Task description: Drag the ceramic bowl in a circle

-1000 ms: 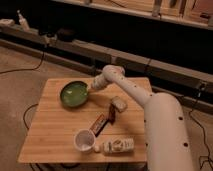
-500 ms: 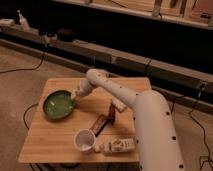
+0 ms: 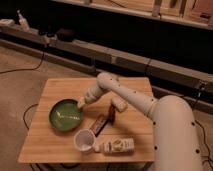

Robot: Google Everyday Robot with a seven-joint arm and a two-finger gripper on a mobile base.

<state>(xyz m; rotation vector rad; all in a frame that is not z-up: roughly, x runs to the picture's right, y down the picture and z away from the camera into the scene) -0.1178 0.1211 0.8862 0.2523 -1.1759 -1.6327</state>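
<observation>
Setting: robotics lab or test area, dimly lit. A small wooden table stands alone on a bare, flat floor. Behind the table, long low shelving or bench rails run wall to wall. A cable trails over the floor left of the table. The white robot arm reaches over the table; its gripper is at the ceramic bowl rim.

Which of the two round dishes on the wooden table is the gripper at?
The wide, shallow green ceramic bowl. The gripper is at its right rim, while the smaller white cup stands apart, nearer the table's front edge.
</observation>
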